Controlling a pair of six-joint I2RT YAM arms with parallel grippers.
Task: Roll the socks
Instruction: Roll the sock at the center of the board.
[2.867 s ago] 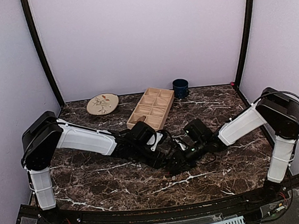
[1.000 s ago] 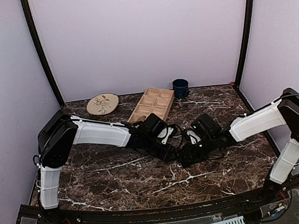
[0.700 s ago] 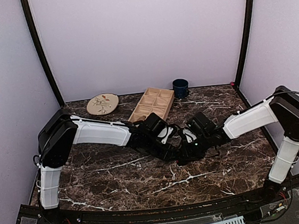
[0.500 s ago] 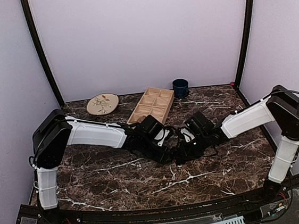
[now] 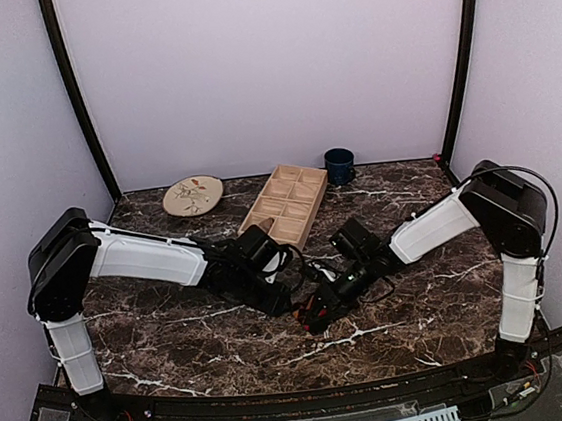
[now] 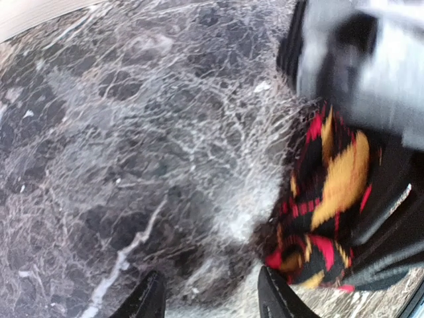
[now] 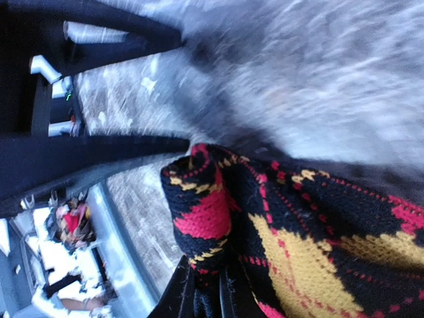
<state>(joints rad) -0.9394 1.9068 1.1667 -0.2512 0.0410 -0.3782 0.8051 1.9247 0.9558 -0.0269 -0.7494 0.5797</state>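
On the middle of the counter, slightly toward its near edge: one black knitted argyle sock (image 7: 285, 232) with red and orange-yellow diamonds, soft fabric, bunched into a loose wad. In the overhead view only a few red flecks of it show beneath the two meeting arms.

Right gripper (image 7: 204, 295): black fingers drawn narrow, pinching a fold of the sock between them. The rest of the fabric spills out beyond the fingers, close above the stone.

Left gripper (image 6: 211, 301): black fingers moderately spread, nothing between them but bare counter. It is low over the surface, and the sock lies just beside it on its right, under the blurred grey body of the other gripper.

Counter (image 5: 422, 306): dark brown marble with white veining, carrying all items.

Along the back edge of the counter, well apart from the sock:
- Round cream ceramic plate (image 5: 193, 195) with a floral motif, toward the back-left corner.
- Pale wooden tray (image 5: 284, 204) divided into compartments, set at an angle, near the middle of the back edge.
- Dark blue mug (image 5: 339, 165), upright, just beside the tray's far right corner.
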